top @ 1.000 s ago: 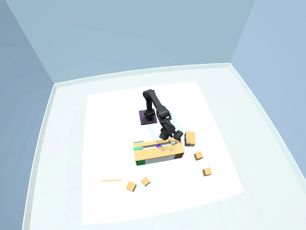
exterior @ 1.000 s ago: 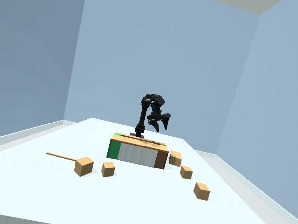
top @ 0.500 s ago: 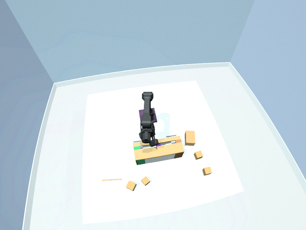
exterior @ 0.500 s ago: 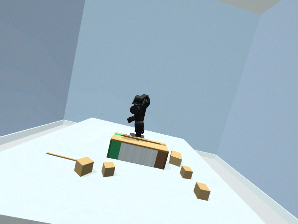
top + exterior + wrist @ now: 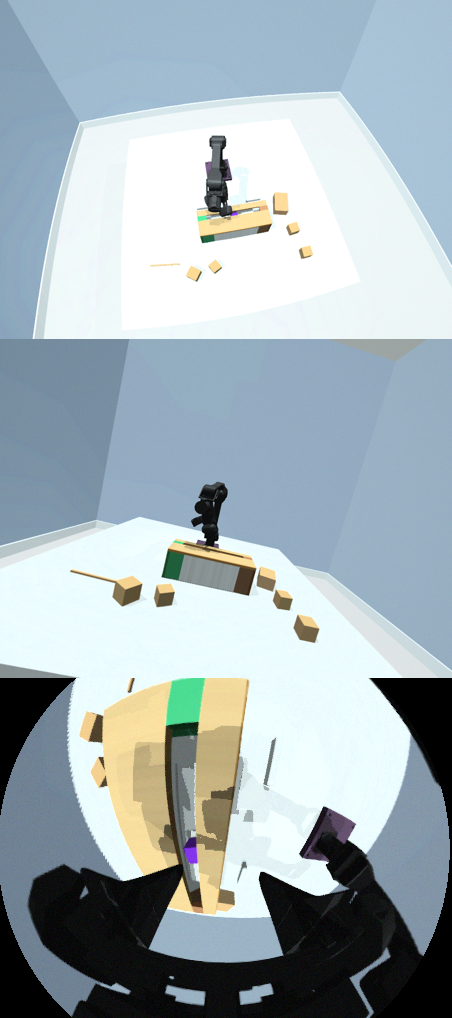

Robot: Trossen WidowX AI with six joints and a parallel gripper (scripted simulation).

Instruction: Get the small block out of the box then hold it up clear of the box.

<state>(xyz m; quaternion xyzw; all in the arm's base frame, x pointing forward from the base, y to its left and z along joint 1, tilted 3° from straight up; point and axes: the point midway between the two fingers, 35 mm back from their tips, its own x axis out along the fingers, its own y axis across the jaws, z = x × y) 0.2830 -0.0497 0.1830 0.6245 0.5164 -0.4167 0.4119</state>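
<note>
The box (image 5: 233, 226) (image 5: 211, 554) (image 5: 130, 723) stands upright in front of the arm, with a long slot in its top. Its green end (image 5: 201, 218) (image 5: 173, 565) (image 5: 186, 700) is on the left in the top and exterior views, its brown end (image 5: 263, 208) (image 5: 245, 580) (image 5: 197, 909) on the right. The small purple block (image 5: 234, 213) (image 5: 191, 850) shows through the slot, inside the box between the two ends; the exterior view does not show it. My gripper (image 5: 221, 872) is open and empty, above the box. Its fingertips are hard to make out in the top and exterior views.
A large wooden block (image 5: 280, 203) (image 5: 266, 577) stands just beyond the brown end. Smaller blocks (image 5: 292, 227) (image 5: 282, 599) lie farther front right, others (image 5: 214, 266) (image 5: 164, 595) front left, beside a thin stick (image 5: 165, 264) (image 5: 93, 576). Grey bars (image 5: 253, 200) (image 5: 270, 763) lie behind the box.
</note>
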